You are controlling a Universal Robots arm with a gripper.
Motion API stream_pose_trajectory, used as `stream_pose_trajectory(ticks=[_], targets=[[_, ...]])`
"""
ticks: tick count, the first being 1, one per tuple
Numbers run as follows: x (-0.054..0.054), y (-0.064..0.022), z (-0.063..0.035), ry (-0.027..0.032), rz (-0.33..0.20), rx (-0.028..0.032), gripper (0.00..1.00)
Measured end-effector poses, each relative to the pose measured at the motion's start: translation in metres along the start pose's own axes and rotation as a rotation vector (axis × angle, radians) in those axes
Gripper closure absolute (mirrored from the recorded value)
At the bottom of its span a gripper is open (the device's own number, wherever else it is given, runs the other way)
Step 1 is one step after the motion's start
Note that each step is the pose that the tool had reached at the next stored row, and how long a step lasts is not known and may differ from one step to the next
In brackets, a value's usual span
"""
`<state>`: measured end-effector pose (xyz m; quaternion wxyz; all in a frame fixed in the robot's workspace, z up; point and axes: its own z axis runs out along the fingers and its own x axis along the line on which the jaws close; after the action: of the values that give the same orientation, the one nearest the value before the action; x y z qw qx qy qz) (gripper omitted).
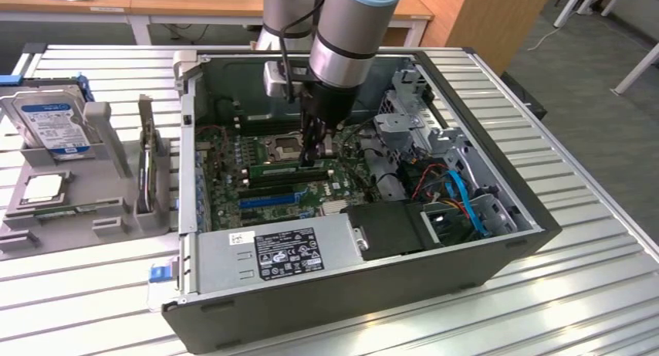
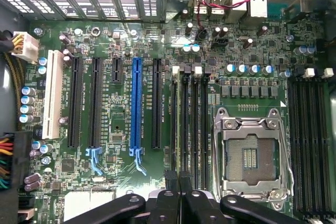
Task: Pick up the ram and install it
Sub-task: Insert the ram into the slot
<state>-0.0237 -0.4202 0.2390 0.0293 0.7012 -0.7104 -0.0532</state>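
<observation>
Evidently at the seating stage: the gripper [image 1: 309, 161] stands over the ram [image 1: 290, 171] inside the open case [image 1: 515, 240].
Its fingers are closed together at one end of the ram, which stands on edge in the bank of memory slots next to the CPU socket [image 2: 251, 156]. Whether they pinch it or only bear on it cannot be told. The arm hangs vertically, probably because room is narrow. Neighbouring slots lie alongside, and the case walls, power supply [image 1: 293, 252] and cables hem the board, with open desk [image 1: 587, 294] beyond.

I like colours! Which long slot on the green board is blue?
The blue expansion slot, standing between black slots; the rest are black or white.
</observation>
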Motion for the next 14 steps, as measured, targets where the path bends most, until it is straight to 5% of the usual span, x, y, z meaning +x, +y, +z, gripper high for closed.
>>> stream_pose_trajectory(ticks=[14], targets=[[0.0006,-0.0005,0.0041,0.0,0.0,0.0009,0.89]])
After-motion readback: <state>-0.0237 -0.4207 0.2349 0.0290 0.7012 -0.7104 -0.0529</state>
